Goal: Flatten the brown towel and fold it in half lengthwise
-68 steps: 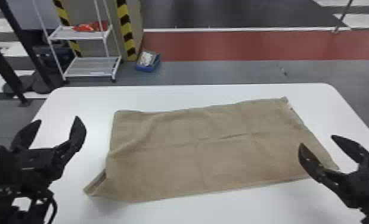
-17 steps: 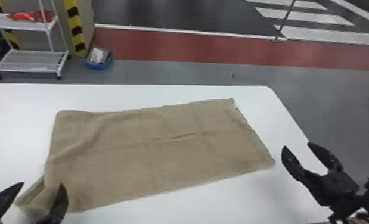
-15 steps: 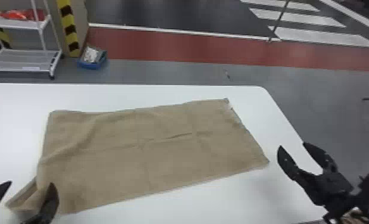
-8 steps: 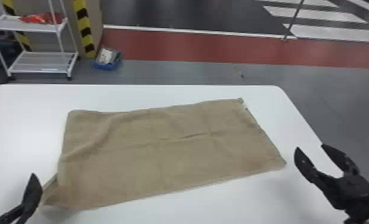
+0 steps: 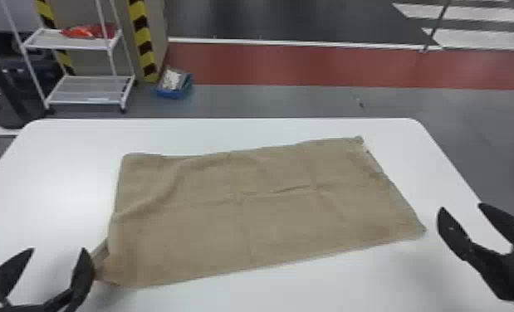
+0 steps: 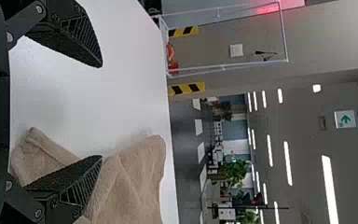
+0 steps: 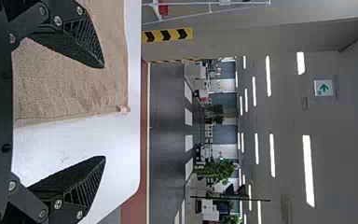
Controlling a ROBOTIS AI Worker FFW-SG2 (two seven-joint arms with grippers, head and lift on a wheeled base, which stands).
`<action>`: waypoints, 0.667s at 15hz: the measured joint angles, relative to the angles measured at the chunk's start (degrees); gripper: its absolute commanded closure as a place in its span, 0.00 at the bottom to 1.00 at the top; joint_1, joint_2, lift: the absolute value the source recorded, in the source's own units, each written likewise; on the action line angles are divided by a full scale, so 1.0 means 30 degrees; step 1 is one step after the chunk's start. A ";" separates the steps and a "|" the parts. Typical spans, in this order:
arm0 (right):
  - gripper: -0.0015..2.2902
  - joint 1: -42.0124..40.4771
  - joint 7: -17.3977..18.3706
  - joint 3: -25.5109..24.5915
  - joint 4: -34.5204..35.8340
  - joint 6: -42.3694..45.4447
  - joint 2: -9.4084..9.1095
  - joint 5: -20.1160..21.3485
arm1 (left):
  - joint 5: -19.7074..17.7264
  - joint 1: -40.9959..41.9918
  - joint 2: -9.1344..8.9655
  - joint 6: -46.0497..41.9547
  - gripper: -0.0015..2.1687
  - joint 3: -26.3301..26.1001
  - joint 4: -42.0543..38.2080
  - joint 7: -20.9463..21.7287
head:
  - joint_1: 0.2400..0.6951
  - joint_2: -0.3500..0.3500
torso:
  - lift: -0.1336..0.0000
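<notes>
Towel [image 5: 268,220], brown, lies mostly flat; left end needs smoothing, lengthwise fold unconfirmed. Left tool [image 5: 59,249], right tool [image 5: 461,206] gape empty.

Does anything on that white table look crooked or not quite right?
Yes, a little: the brown towel lies askew on the white table, its far edge slanting against the table's. A ridge creases its left part, and by its near left corner a lower layer pokes out. Nothing looks spilled.
</notes>
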State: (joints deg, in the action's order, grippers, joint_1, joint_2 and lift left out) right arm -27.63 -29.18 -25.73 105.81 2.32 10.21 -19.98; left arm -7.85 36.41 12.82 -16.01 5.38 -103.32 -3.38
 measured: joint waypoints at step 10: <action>0.09 -0.0448 -0.0175 -0.0530 0.0014 0.0468 0.0109 -0.0638 | 0.1001 -0.0252 0.0041 0.0415 0.10 -0.0937 -0.0692 -0.0664 | 1.00 0.26 | 0.04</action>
State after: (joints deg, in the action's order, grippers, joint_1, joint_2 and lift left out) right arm -28.97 -29.71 -27.32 105.85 3.73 10.54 -21.90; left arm -4.85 35.66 12.95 -14.76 2.57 -105.40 -5.37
